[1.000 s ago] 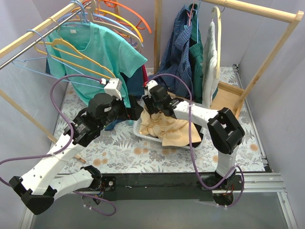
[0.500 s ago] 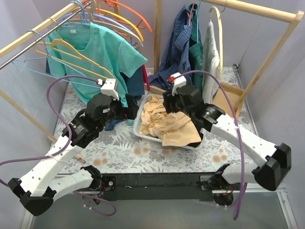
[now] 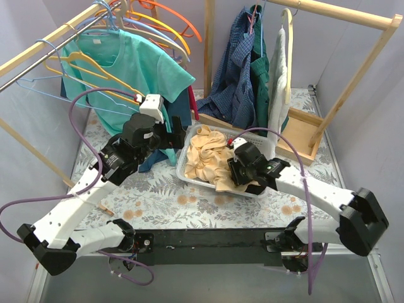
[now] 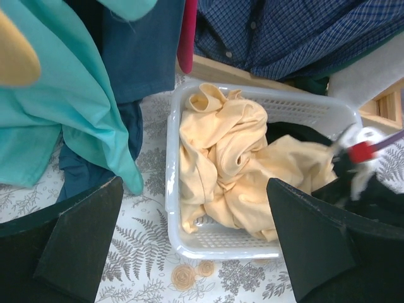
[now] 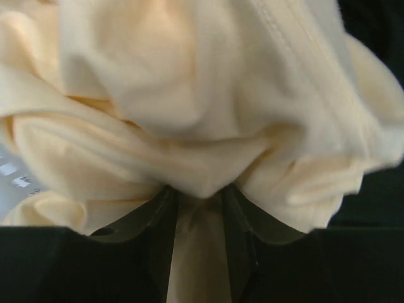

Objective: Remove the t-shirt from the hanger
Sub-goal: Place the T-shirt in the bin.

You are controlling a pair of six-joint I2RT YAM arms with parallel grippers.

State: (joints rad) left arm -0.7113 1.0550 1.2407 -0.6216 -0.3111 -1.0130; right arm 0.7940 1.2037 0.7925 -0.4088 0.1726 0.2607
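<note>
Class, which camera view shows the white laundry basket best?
Left wrist view: the white laundry basket sits large and central, rim and mesh clear. The top view shows it smaller, partly covered. The right wrist view shows almost only yellow cloth.

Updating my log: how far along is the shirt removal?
Not done yet: a yellow garment lies crumpled in the white basket, off any hanger. In hand: nothing yet; the right fingers are part open at its fabric. Left to do: the teal t-shirt hangs on the rack; the left fingers stand open near it, holding nothing.
</note>
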